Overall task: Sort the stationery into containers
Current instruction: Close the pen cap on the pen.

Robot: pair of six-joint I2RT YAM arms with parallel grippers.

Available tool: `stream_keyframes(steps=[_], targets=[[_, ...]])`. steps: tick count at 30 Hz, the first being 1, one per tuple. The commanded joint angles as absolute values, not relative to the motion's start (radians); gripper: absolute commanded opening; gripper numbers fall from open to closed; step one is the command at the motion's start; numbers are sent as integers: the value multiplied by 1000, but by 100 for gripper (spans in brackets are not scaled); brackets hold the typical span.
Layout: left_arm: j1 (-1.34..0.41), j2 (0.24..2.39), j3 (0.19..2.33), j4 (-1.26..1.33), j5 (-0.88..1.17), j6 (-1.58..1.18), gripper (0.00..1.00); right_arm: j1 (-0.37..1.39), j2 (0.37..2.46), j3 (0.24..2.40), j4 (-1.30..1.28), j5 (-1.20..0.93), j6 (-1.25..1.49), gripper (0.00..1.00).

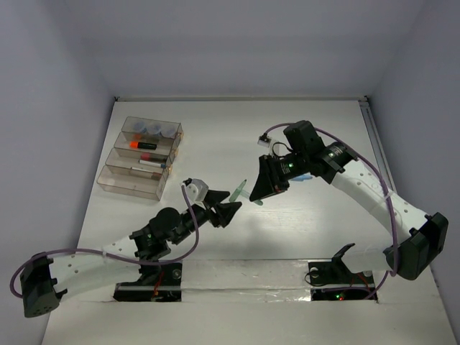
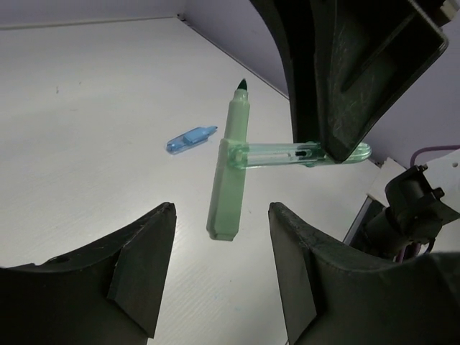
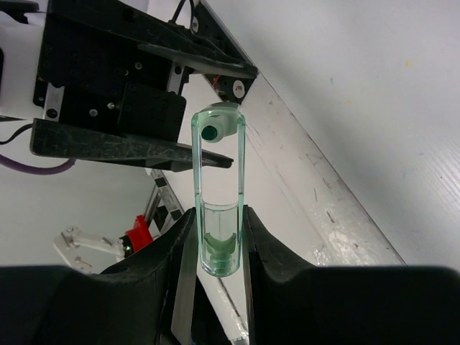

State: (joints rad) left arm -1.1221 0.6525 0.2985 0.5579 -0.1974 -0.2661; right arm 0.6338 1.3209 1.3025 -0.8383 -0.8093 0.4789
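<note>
My right gripper (image 3: 218, 212) is shut on the closed end of a clear green marker cap (image 3: 218, 244), held above the table. The pale green marker (image 2: 230, 172), uncapped with its dark tip pointing away, lies across the cap's (image 2: 287, 153) open end and touches it. It does not rest on the table. My left gripper (image 2: 221, 208) is open with nothing between its fingers, the marker's butt end just ahead of it. From above, the marker (image 1: 239, 190) sits between the left gripper (image 1: 228, 210) and right gripper (image 1: 257, 194). The containers (image 1: 115, 185) stand at far left.
The back bin holds three grey-blue pots (image 1: 151, 129), and an orange highlighter (image 1: 144, 144) and a white pen (image 1: 152, 163) lie in the bins nearer me. A small light blue item (image 2: 190, 139) lies on the table beyond the marker, under the right arm (image 1: 305, 177).
</note>
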Motion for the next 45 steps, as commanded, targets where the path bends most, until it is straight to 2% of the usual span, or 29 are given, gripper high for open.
stream_keyframes(steps=[1,9,16,20,28,35,39,45], targets=[[-1126,667,368,640,-178,-242,50,626,1296,1353,-838,-839,479,2],[-1135,709,376,670,-163,-253,32,626,1296,1345,-825,-839,482,2],[-1135,710,373,661,-166,-255,32,626,1296,1353,-819,-845,489,2],[-1135,706,373,657,-167,-253,27,626,1296,1358,-819,-845,491,2],[-1135,718,373,653,-179,-253,27,626,1293,1367,-828,-844,489,2],[-1135,724,379,649,-205,-253,8,626,1295,1367,-839,-841,483,2],[-1135,712,382,629,-227,-250,0,626,1292,1361,-848,-831,476,2],[-1135,695,399,513,-201,-222,0,626,1289,1396,-903,-732,442,3]])
